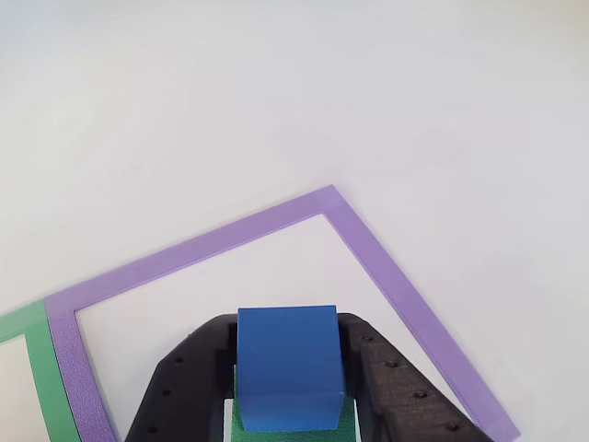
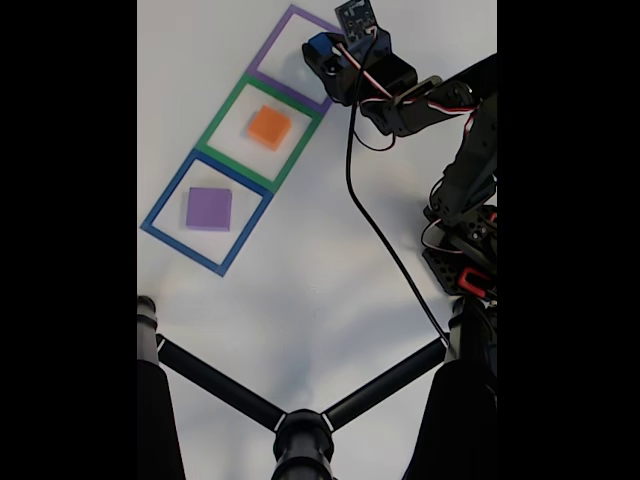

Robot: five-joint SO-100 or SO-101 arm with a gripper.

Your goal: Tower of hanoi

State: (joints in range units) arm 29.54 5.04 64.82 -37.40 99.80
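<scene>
- Blue cube (image 1: pixel 287 368) clamped in black gripper (image 1: pixel 287 405), above purple square outline (image 1: pixel 368 249) near white bench's (image 2: pixel 300 300) far edge.
- Orange square block (image 2: pixel 269 127) inside green outline (image 2: pixel 222 118); purple square block (image 2: pixel 208 208) inside blue outline (image 2: pixel 165 200).

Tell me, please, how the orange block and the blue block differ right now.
The orange block lies free in the green square; the blue block sits between the gripper's fingers over the purple square. The orange block looks flat, while the blue one looks taller in the other view. Both are plain, single-coloured blocks.
</scene>
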